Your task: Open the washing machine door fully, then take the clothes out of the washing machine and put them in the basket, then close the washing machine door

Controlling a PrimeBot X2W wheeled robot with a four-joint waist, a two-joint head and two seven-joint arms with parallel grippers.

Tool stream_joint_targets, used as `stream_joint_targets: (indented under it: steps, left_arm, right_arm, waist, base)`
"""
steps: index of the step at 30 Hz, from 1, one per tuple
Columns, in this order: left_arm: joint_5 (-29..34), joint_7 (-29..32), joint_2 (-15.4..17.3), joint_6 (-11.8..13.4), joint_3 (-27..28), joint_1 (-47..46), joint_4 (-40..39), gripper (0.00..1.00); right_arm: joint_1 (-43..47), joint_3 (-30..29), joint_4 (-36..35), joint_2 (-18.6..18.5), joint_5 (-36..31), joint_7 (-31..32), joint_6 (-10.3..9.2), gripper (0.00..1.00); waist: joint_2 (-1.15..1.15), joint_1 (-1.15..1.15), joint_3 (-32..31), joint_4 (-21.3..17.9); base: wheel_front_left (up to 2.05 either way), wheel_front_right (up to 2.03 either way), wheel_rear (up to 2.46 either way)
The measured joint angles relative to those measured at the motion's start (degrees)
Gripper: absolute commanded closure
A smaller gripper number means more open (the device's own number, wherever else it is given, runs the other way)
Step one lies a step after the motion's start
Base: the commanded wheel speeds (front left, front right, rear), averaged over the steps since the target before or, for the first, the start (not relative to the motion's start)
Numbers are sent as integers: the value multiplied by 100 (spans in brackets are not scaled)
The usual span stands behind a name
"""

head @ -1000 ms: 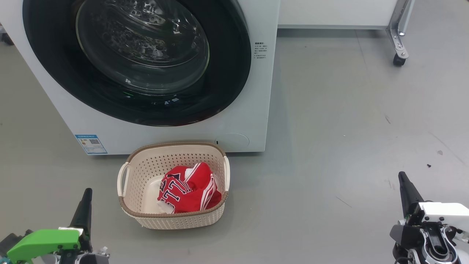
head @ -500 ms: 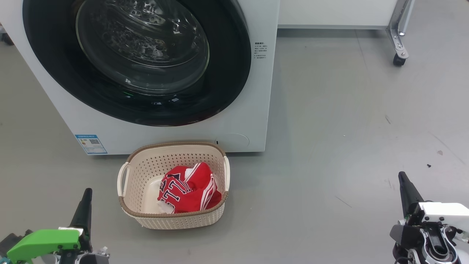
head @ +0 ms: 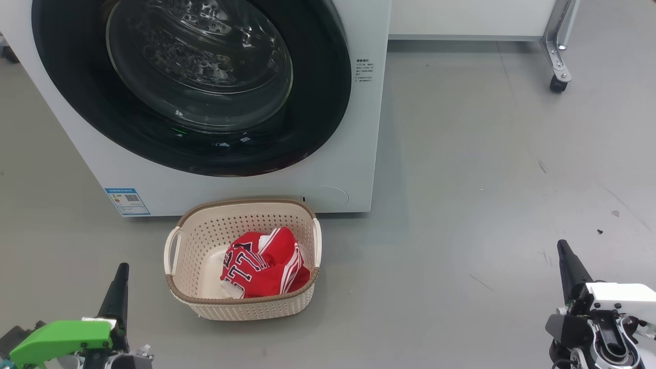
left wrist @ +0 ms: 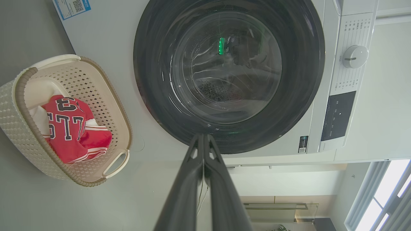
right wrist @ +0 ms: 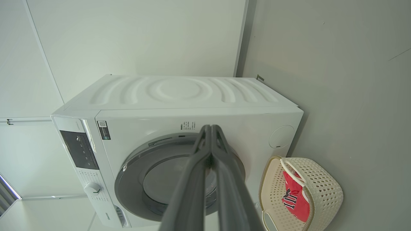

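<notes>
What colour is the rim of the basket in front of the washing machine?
Brown, woven-look, on a cream basket; clearest in the left wrist view.

Bright, even light; sharp focus

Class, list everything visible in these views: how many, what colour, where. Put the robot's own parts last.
washing machine: one, white, behind the basket
washing machine door: one, black rim, clear glass, closed on the machine's front
label: one, blue, machine's lower left front
dial: one, white, on the control panel
floor: one, grey, under everything
basket: one, cream with brown rim, on the floor before the machine
clothes: one heap, red with white stripes, inside the basket
castor: one, black, under a metal leg, far right
left gripper: one, dark fingers shut, empty, lower left
right gripper: one, dark fingers shut, empty, lower right
</notes>
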Motion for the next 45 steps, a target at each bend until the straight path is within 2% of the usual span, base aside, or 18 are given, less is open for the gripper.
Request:
stream_joint_targets:
  steps: [45]
  left_arm:
    - [0,0,-1,0,1,-1,-3,100]
  right_arm:
    - [0,-1,-1,0,0,0,0,100]
  waist:
    - [0,0,0,0]
  base:
    - [0,0,0]
